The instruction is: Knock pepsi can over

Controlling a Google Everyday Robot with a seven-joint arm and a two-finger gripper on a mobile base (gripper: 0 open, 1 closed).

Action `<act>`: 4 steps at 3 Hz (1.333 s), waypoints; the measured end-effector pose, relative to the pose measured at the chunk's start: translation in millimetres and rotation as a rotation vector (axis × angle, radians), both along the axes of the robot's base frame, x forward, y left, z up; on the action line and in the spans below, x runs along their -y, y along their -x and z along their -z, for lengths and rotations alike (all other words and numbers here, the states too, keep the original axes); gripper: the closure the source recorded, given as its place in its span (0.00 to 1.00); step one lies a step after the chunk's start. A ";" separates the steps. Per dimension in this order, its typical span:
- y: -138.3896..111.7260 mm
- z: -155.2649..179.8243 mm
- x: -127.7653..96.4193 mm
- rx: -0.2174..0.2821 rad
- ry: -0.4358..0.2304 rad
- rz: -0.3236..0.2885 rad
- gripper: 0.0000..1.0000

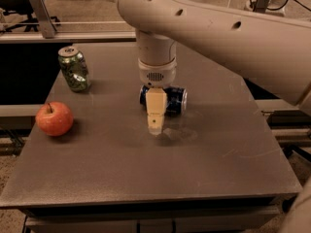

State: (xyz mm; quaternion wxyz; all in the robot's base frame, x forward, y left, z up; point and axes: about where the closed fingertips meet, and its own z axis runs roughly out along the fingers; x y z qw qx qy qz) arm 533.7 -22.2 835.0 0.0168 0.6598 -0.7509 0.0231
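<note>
The pepsi can (173, 100) is dark blue and lies on its side near the middle of the dark table (121, 169). My gripper (155, 125) hangs from the big white arm straight down in front of the can, its cream finger (155, 111) covering the can's left part and its tip close to the tabletop. Whether the finger touches the can cannot be told.
A green patterned can (74, 69) stands upright at the back left. A red apple (54, 118) sits at the left edge. The white arm (218, 28) spans the upper right. A metal rail runs behind the table.
</note>
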 end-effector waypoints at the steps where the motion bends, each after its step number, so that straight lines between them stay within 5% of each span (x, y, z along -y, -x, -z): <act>1: -1.4 -0.3 -0.7 0.006 -0.012 -0.005 0.00; 4: -25.6 -43.8 58.1 0.132 -0.159 0.066 0.00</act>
